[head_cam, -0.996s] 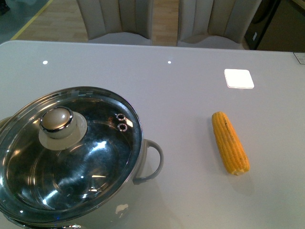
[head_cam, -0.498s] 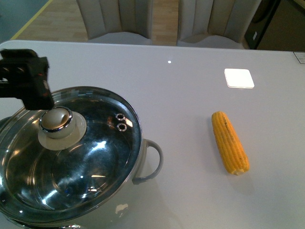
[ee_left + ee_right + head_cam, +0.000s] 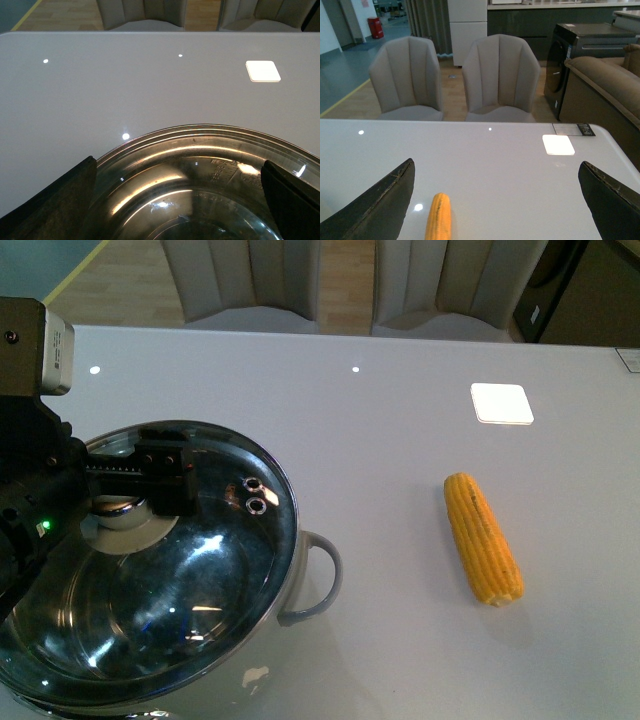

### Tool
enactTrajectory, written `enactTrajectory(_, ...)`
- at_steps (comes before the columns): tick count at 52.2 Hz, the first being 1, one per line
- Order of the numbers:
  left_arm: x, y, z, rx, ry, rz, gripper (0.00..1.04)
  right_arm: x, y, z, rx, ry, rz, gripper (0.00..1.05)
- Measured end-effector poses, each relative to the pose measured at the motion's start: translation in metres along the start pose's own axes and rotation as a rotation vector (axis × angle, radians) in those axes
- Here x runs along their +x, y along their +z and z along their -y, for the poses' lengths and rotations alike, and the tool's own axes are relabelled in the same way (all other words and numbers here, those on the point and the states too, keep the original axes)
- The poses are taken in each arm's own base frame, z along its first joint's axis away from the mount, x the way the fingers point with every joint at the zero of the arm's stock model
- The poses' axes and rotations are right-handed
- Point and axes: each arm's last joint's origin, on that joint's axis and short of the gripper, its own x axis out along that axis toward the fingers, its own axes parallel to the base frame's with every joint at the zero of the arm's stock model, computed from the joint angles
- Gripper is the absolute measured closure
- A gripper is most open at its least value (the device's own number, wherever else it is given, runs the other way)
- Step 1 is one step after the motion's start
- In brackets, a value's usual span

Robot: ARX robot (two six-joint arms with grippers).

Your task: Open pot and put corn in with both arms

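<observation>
White table: lid on pot, near-left corner. Left gripper wide over knob (no grip yet); next: close, lift. Right gripper wide, empty, facing corn.

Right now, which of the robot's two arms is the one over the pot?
The left arm: its fingers hang open over the pot's lid knob. The right arm's fingers face the corn instead.
</observation>
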Motion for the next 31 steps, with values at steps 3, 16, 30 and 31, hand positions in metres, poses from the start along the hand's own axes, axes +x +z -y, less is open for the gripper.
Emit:
enactTrajectory(3,0.000,0.000,0.002,0.002,0.004,0.000,0.07,0.000,0.000,0.000,0.000,0.000,0.000,0.09)
enactTrajectory(16,-0.003,-0.003,0.011,0.032,0.033,0.003,0.08,0.000,0.000,0.000,0.000,0.000,0.000,0.09)
enactTrajectory(30,-0.005,-0.004,0.020,0.060,-0.006,0.010,0.55,0.000,0.000,0.000,0.000,0.000,0.000,0.09)
enactTrajectory(31,-0.005,-0.004,0.021,0.061,-0.010,0.010,0.59,0.000,0.000,0.000,0.000,0.000,0.000,0.09)
